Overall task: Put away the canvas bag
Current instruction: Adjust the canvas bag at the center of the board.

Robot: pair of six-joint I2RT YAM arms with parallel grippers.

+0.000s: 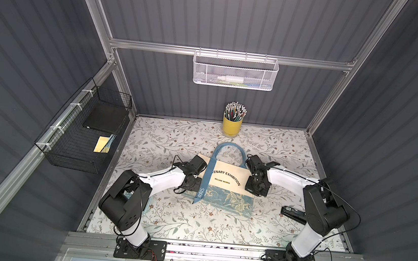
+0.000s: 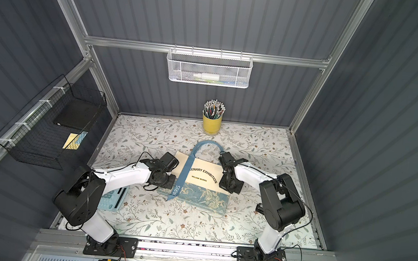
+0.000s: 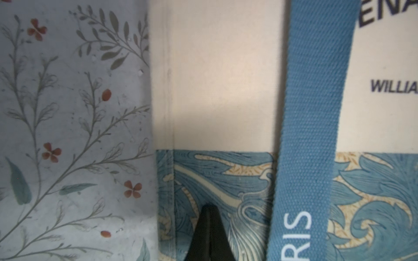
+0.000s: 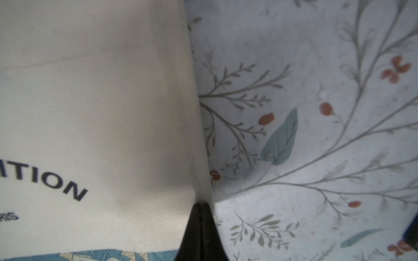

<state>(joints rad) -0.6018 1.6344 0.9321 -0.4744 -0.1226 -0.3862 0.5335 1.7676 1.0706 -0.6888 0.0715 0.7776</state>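
The canvas bag (image 1: 225,168) is matt cream cloth with a fine weave, and its strap (image 3: 316,90) is coarser ribbed webbing: close up, every thread shows. The tabletop (image 1: 175,138) looks like a smooth printed sheet, a bit scuffed. The white basket (image 1: 235,70) on the far wall is painted metal mesh — the black basket (image 1: 76,146) on the left is thin wire. The yellow cup (image 1: 232,128) has a soft sheen, and the frame rails (image 1: 158,47) look like brushed aluminium.
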